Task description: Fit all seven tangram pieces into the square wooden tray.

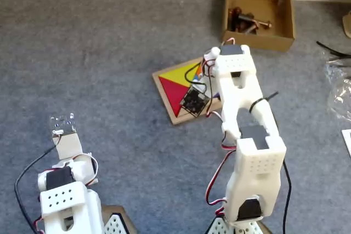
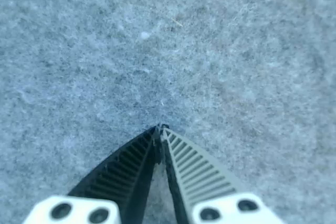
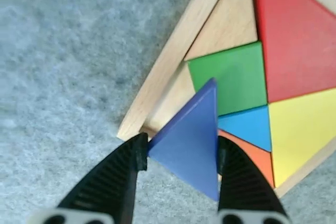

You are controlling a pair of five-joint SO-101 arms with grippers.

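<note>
The square wooden tray (image 1: pixel 164 92) lies on the grey carpet near the middle, with a yellow triangle (image 1: pixel 178 73) and a red triangle (image 1: pixel 173 92) showing in it. In the right wrist view the tray (image 3: pixel 173 51) holds red (image 3: pixel 296 35), green (image 3: pixel 233 77), light blue (image 3: pixel 249 127), orange (image 3: pixel 252 153) and yellow (image 3: pixel 302 129) pieces. My right gripper (image 3: pixel 178 153) is shut on a dark blue triangle (image 3: pixel 191 140), held tilted just above the tray's corner. My left gripper (image 2: pixel 160 128) is shut and empty over bare carpet at the near left (image 1: pixel 63 124).
A cardboard box (image 1: pixel 259 15) with small parts stands at the back right. Clear plastic wrap and cables (image 1: pixel 340 80) lie at the right edge. Grey carpet surrounds the tray on its left and near sides.
</note>
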